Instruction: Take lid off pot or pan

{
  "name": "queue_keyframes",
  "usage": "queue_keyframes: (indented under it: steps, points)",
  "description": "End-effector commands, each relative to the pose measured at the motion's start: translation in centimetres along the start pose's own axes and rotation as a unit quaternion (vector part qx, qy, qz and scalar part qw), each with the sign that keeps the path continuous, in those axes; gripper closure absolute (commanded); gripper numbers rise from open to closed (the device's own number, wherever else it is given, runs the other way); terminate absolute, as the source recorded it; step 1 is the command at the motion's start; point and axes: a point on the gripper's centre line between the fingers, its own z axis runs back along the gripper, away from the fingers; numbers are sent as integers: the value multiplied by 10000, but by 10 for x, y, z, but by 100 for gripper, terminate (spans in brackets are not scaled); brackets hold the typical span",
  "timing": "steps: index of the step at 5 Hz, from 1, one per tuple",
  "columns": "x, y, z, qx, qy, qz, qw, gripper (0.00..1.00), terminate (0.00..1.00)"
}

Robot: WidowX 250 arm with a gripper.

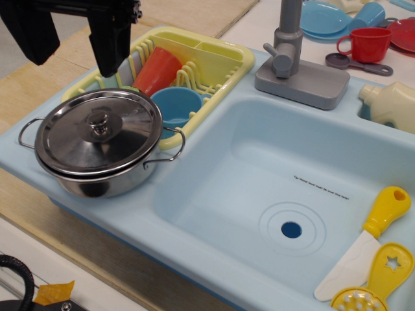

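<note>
Black tool [71, 29] hangs at the picture's 11 o'clock with its two fingers spread wide, holding nothing and touching nothing. Down toward 6 o'clock from it sits the pot [97, 176] on the light-blue sink's [214, 259] left ledge, with the lid [98, 131] seated on its rim and the knob [99, 123] uncovered. At the pot's 1 o'clock a yellow dish rack [224, 68] holds an orange cup [157, 70] and a blue cup [176, 105]; the blue cup stands just beside the pot's right loop handle [170, 150]. At 3 o'clock lies the open basin, a grey faucet [292, 58] behind it. The wooden bench [32, 97] shows past the ledge at 9 o'clock.
</note>
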Motion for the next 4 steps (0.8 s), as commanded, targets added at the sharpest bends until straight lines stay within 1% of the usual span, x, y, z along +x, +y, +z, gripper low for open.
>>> queue_keyframes:
  steps: [1, 2, 4]
  points:
    - [0, 0, 0, 0, 0, 0, 10000, 0, 0]
    - [-6, -4, -12, 29, -48, 82, 10000, 0, 0]
    - [-7, -6, -29, -30, 68, 119, 9999, 0, 0]
